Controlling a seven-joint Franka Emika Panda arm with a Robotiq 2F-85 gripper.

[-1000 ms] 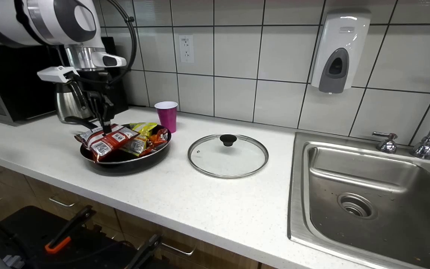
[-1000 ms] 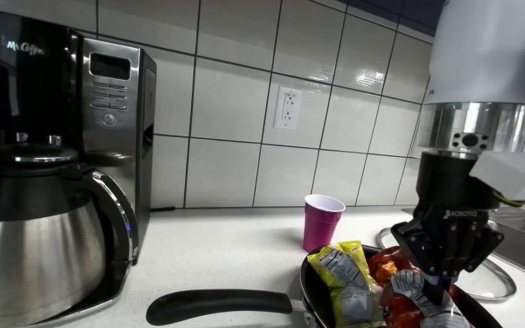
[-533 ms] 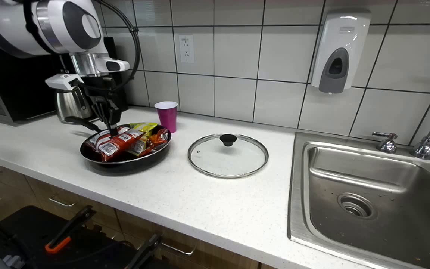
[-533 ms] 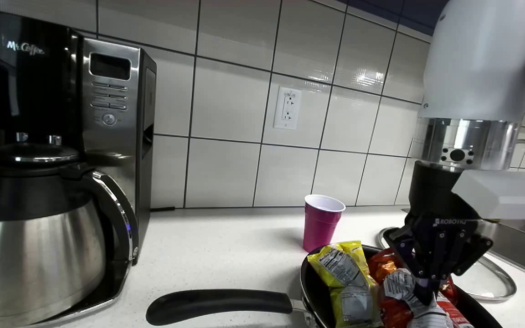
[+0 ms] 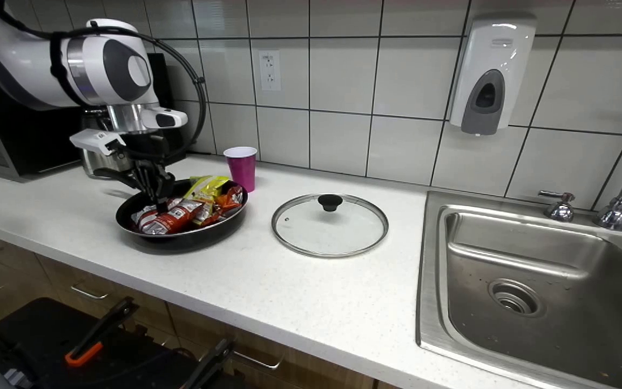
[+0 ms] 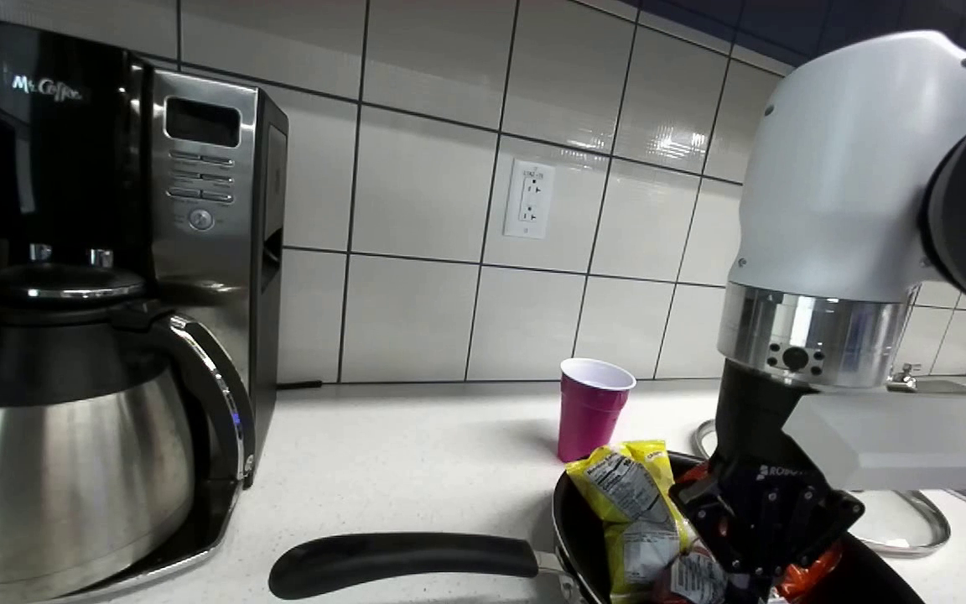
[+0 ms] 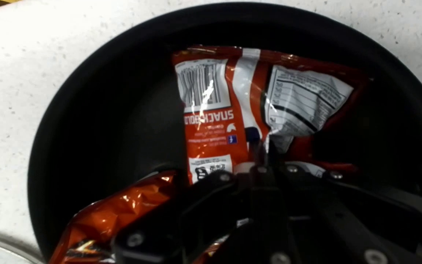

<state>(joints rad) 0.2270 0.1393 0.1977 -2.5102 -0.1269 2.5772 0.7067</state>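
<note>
Tightly, the pincer [image 7: 267, 149] grips a fold of a red snack bag [image 7: 243, 104] inside the black pan [image 5: 181, 241]. A yellow bag [image 5: 206, 187] lies beside it; beyond, the worktop [image 5: 311, 294] carries a pink cup [image 5: 242, 170] and a glass lid [image 5: 330, 228].

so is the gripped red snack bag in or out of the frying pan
In: the wrist view shows the red snack bag within the rim of the frying pan, pinched by the gripper.

Room: pan [image 7: 137, 121] btm beside red bag [image 7: 249, 99]; ctr [image 5: 405, 232] betw lid [image 5: 330, 232] & sink [image 5: 430, 281] | Obst: cup [image 5: 242, 170], pan hndl [image 6: 403, 558]
</note>
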